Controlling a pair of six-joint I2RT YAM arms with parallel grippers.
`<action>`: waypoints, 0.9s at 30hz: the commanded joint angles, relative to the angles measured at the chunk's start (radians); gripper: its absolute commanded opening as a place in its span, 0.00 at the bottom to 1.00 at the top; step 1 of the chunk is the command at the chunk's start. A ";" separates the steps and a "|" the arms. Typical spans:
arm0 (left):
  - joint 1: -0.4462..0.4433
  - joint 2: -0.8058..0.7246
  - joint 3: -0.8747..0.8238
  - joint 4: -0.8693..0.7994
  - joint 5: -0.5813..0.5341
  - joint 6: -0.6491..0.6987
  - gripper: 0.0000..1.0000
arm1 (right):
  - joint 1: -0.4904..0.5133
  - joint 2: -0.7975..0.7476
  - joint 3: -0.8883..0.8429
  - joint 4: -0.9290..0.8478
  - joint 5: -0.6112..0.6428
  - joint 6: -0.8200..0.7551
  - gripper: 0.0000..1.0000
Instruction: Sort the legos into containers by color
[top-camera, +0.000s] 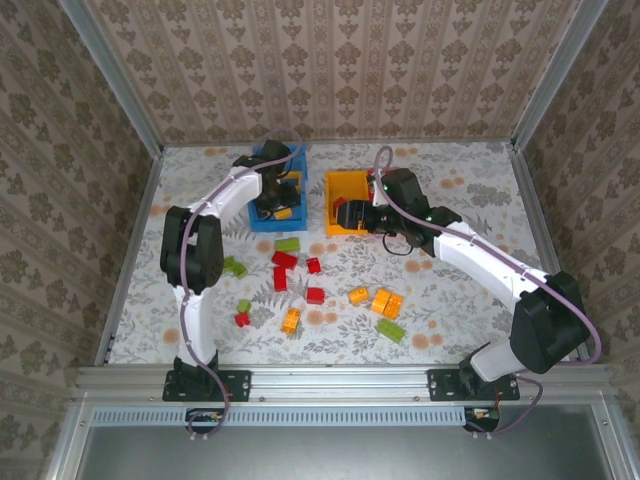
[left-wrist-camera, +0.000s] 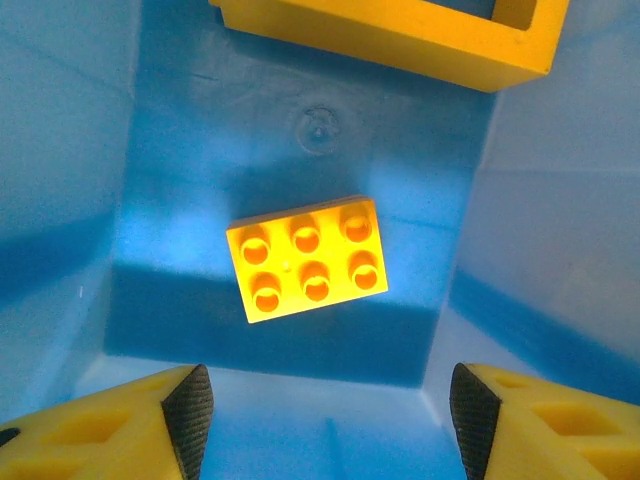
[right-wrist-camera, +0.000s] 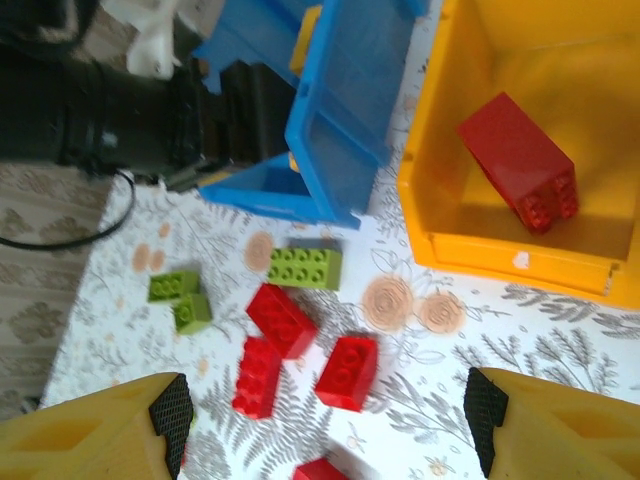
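Left jaws apart, yellow brick (left-wrist-camera: 307, 259) studs up, lengthwise across blue bin (left-wrist-camera: 60, 150)

The left arm (top-camera: 228, 190) and right arm (top-camera: 480, 262) were built of smooth white shells broken by bulky black joints (top-camera: 190, 250), each rising from a black base plate (top-camera: 205, 384). A thin lilac cable (top-camera: 597, 330) looped along each arm. The left end effector (left-wrist-camera: 330, 415) and right end effector (right-wrist-camera: 325, 420) had blocky yellow fingers (left-wrist-camera: 90, 430) faced with black ribbed pads (left-wrist-camera: 190, 408).

Yellow frame piece (left-wrist-camera: 400, 40) cut by top edge
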 joint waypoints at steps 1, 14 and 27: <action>-0.009 -0.094 -0.019 -0.043 -0.005 -0.047 0.66 | 0.061 0.007 0.001 -0.107 0.046 -0.123 0.75; -0.121 -0.496 -0.375 -0.020 -0.105 -0.199 0.67 | 0.262 0.389 0.241 -0.301 0.150 -0.126 0.75; -0.145 -0.950 -0.759 0.153 -0.019 -0.158 0.69 | 0.282 0.580 0.374 -0.366 0.238 -0.064 0.66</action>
